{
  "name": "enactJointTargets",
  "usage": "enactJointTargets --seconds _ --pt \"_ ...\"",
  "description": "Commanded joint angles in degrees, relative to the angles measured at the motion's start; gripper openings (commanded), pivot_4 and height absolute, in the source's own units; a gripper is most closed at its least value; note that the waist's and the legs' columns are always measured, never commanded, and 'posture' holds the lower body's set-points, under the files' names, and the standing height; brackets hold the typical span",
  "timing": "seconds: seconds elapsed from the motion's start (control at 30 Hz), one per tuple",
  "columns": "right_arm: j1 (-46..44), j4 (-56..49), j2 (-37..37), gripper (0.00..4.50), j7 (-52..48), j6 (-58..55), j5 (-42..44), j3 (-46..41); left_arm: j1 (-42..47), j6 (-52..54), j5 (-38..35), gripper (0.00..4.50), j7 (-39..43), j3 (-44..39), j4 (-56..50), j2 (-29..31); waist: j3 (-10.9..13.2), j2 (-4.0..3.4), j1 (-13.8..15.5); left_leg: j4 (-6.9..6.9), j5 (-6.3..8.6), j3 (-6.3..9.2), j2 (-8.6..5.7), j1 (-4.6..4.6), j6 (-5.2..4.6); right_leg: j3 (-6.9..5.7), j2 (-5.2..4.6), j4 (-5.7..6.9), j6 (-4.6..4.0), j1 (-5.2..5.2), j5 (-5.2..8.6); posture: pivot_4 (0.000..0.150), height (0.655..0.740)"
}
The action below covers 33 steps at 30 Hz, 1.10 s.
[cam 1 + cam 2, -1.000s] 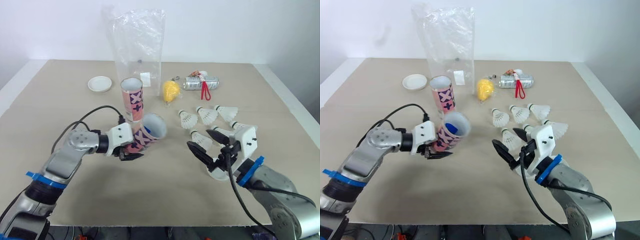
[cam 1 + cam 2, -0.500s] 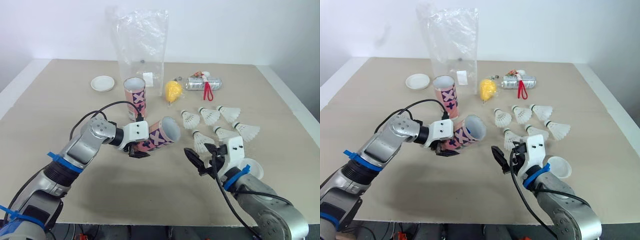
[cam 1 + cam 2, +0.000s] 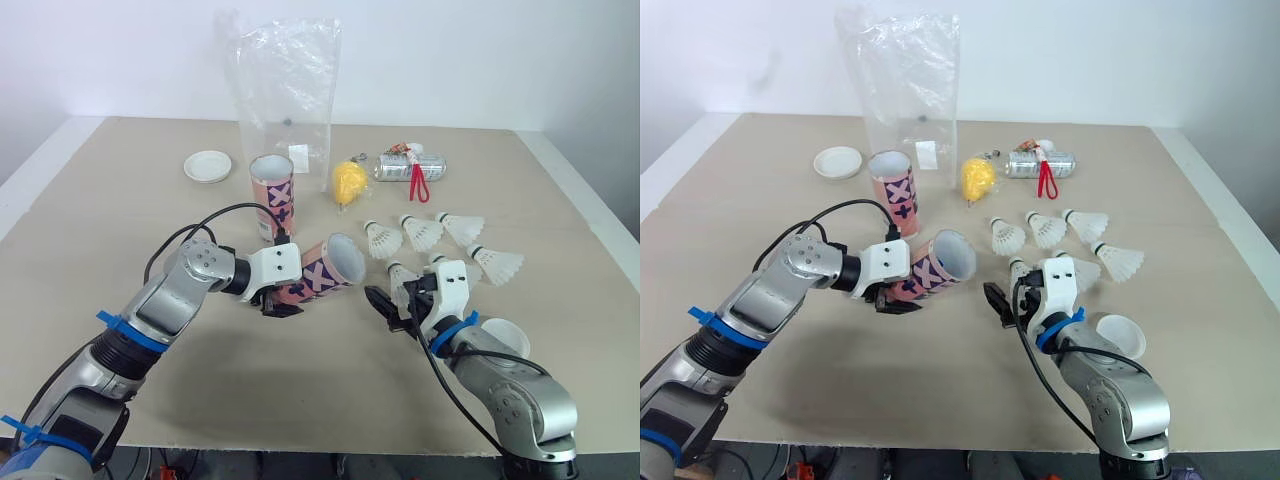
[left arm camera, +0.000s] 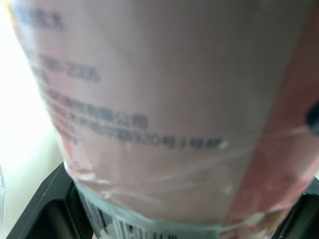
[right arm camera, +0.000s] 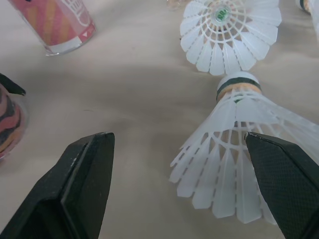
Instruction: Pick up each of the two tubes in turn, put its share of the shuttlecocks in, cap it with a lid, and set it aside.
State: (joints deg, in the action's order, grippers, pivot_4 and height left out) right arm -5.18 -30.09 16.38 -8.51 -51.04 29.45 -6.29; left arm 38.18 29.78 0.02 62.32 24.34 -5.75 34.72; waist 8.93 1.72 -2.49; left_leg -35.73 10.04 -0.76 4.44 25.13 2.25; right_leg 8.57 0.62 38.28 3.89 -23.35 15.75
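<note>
My left gripper (image 3: pixel 272 302) clamped on the base of a pink tube (image 3: pixel 325 270), tube tilted near level over the middle of the surface (image 3: pixel 300 385), my right gripper (image 5: pixel 179 149) with fingers apart, a shuttlecock (image 5: pixel 234 164) lying between them, second tube (image 3: pixel 271 195) upright nearer the far edge.

- The tube (image 4: pixel 164 109) in my left jaws: pink printed paper under glossy, wrinkled clear film.
- Shuttlecock (image 5: pixel 234 169): white plastic lattice skirt.
- My right fingers (image 5: pixel 84 189): matt black.
- Table (image 3: pixel 300 390): matt beige.
- Bag (image 3: pixel 285 90), twelve o'clock: crinkled clear plastic.
</note>
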Motion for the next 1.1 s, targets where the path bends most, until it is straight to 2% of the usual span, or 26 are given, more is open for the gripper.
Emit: enactJointTargets --seconds 0.03,0.13,0.17,0.27,0.6,0.77,0.83,0.9,1.0,1.1 --pt "-1.3 0.0 -0.4 3.17 1.3 1.3 -1.8 0.3 -0.6 -0.2 0.4 3.71 -0.8 -0.1 -1.3 -0.3 0.0 0.0 0.0 0.0 0.0 0.01 0.0 0.0 0.0 0.0 0.0 0.0 0.01 0.0 0.0 0.15 0.74" --pt "-2.2 0.6 -1.1 1.89 2.2 1.4 -3.2 0.6 -0.7 -0.4 0.5 3.71 -1.3 0.1 -1.0 -0.6 0.0 -0.01 0.0 -0.02 -0.01 0.01 0.0 -0.01 -0.01 0.0 0.0 0.01 0.01 0.0 -0.01 0.15 0.74" --pt "-2.6 0.7 -1.4 1.27 2.5 1.3 -3.6 0.8 -0.7 -0.4 0.4 3.71 -1.5 0.1 -0.9 -0.9 0.0 -0.01 0.0 -0.03 -0.02 0.01 -0.01 -0.01 -0.02 0.0 0.0 0.01 0.02 0.01 -0.03 0.15 0.74" --pt "-3.2 0.6 -2.0 0.06 3.1 0.9 -4.5 1.3 -0.6 -0.3 0.4 3.71 -1.8 0.1 -1.0 -1.3 0.0 -0.01 0.0 -0.04 -0.06 0.03 -0.02 -0.01 -0.09 0.0 0.0 0.02 0.04 0.02 -0.07 0.15 0.74" --pt "-2.1 -3.7 -0.9 0.06 3.8 -2.2 -6.4 2.5 -1.1 -0.1 0.4 3.71 -2.6 -0.1 -1.0 -1.5 0.0 -0.03 0.0 -0.06 -0.07 0.11 -0.11 0.02 -0.11 0.0 -0.02 0.02 0.06 0.06 -0.05 0.15 0.74" --pt "-0.5 -9.5 4.6 0.06 -0.2 -3.0 -6.0 3.6 -1.2 -0.2 0.5 3.71 -2.8 -0.4 -0.4 -1.3 0.0 -0.03 0.0 -0.06 -0.08 0.14 -0.14 0.03 -0.11 0.0 -0.03 0.02 0.06 0.07 -0.04 0.15 0.74" --pt "-0.7 -13.0 9.9 0.06 -6.4 -0.6 -4.3 2.0 -1.1 -0.4 0.4 3.71 -2.7 -0.5 0.1 -1.2 0.0 -0.06 0.0 -0.09 -0.08 0.15 -0.15 0.04 -0.12 0.0 -0.04 0.02 0.07 0.07 -0.04 0.15 0.74" --pt "-1.3 -15.1 18.5 0.06 -15.2 4.5 -4.2 -0.6 -0.8 -0.3 -0.2 3.71 -2.2 -0.8 0.8 -1.4 0.0 -0.14 0.0 -0.11 -0.09 0.16 -0.16 0.04 -0.14 0.0 -0.04 0.02 0.08 0.09 -0.05 0.15 0.74" --pt "-3.0 -13.1 29.7 0.06 -26.5 14.7 -6.4 -3.2 0.1 0.0 -0.8 3.71 -1.5 -1.0 2.0 -1.9 0.0 -0.08 -0.1 -0.12 -0.14 0.19 -0.33 0.03 -0.22 0.01 -0.17 0.01 0.17 0.15 -0.02 0.15 0.74" --pt "-5.6 -9.6 36.9 0.06 -35.8 24.9 -8.6 -4.0 1.0 0.8 -1.5 3.71 -0.5 -1.0 3.0 -2.5 0.1 -0.16 0.0 -0.15 -0.18 0.33 -0.38 0.02 -0.29 -0.02 -0.15 0.02 0.17 0.2 -0.02 0.15 0.74"
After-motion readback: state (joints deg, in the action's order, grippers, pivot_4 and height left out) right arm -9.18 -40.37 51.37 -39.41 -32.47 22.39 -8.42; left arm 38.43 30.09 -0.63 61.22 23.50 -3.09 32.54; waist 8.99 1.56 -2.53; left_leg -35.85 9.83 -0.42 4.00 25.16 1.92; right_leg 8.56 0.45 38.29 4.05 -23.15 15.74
